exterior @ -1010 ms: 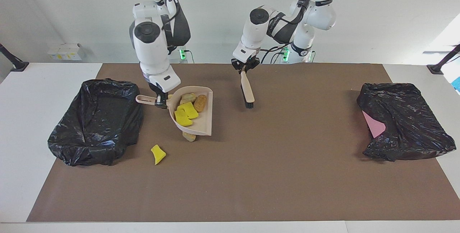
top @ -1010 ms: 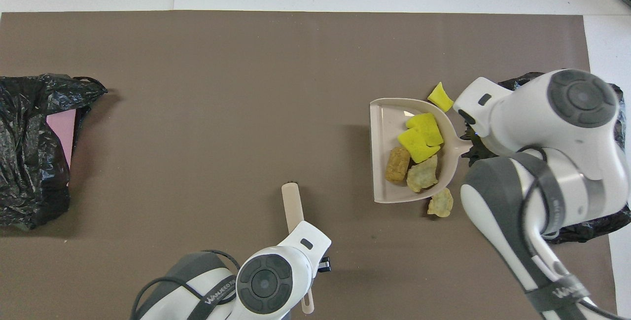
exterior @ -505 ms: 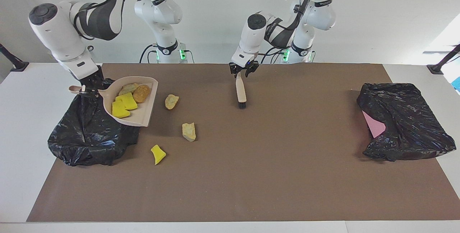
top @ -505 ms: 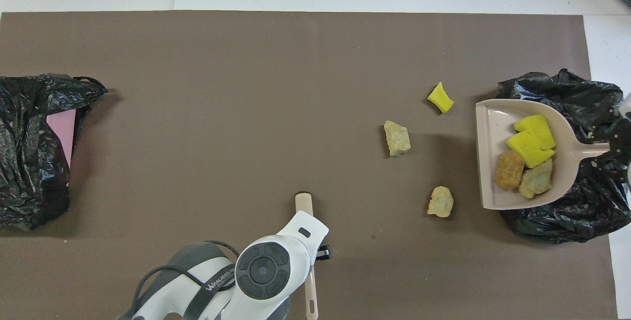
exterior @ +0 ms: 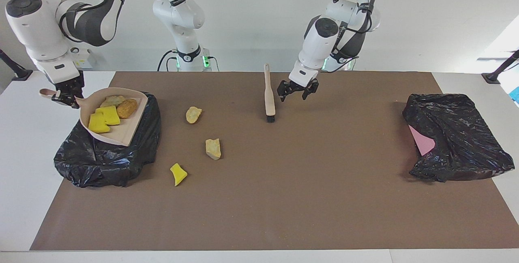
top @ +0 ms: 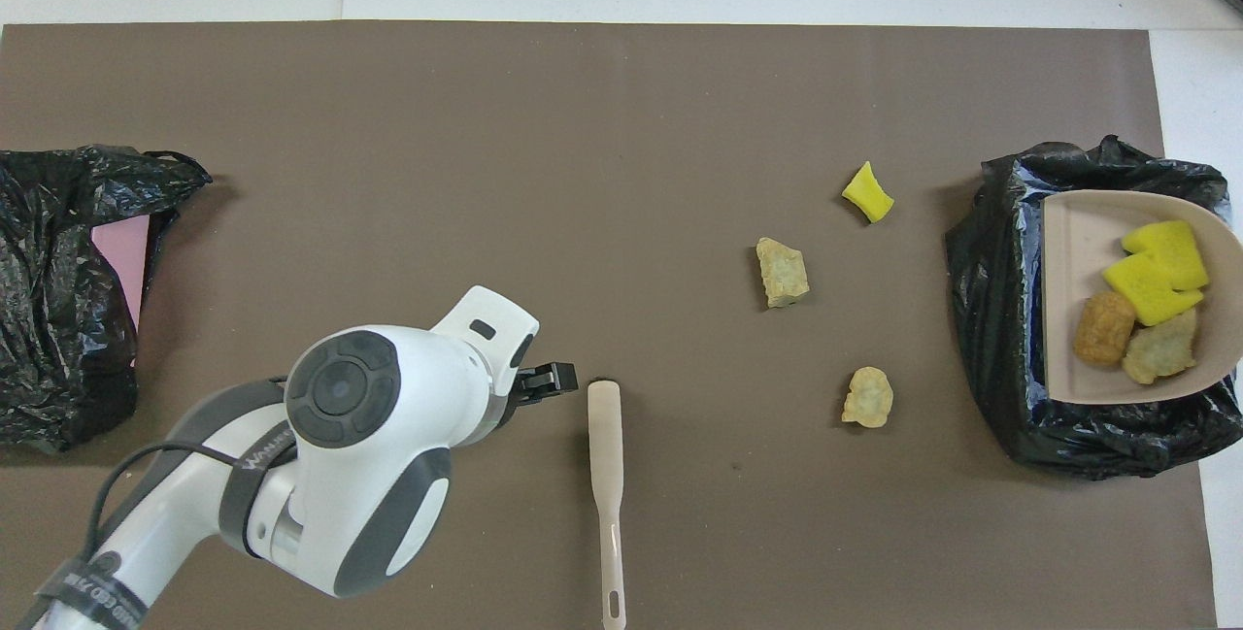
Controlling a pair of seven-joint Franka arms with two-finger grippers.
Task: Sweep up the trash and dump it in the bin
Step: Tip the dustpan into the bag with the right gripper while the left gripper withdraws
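My right gripper [exterior: 67,97] is shut on the handle of the pale pink dustpan [exterior: 121,133], holding it over the black-lined bin [exterior: 109,157] at the right arm's end. In the pan lie yellow foam bits [exterior: 103,119], a tan chunk [exterior: 112,100] and an orange-brown lump [exterior: 127,108]. Three pieces of trash lie loose on the mat: a tan lump [exterior: 193,114], a tan chunk [exterior: 213,148] and a yellow bit [exterior: 178,174]. My left gripper [exterior: 297,91] hangs open just beside the brush [exterior: 268,93], which lies flat on the mat.
A second black bag [exterior: 458,141] with a pink sheet [exterior: 421,141] in it sits at the left arm's end. From overhead, the brush [top: 603,426] lies near the robots' edge, and the loose scraps [top: 781,271] lie between it and the bin [top: 991,319].
My right arm carried the loaded dustpan off the mat to over the bin. My left gripper opened, let the brush drop flat, and moved aside toward the left arm's end.
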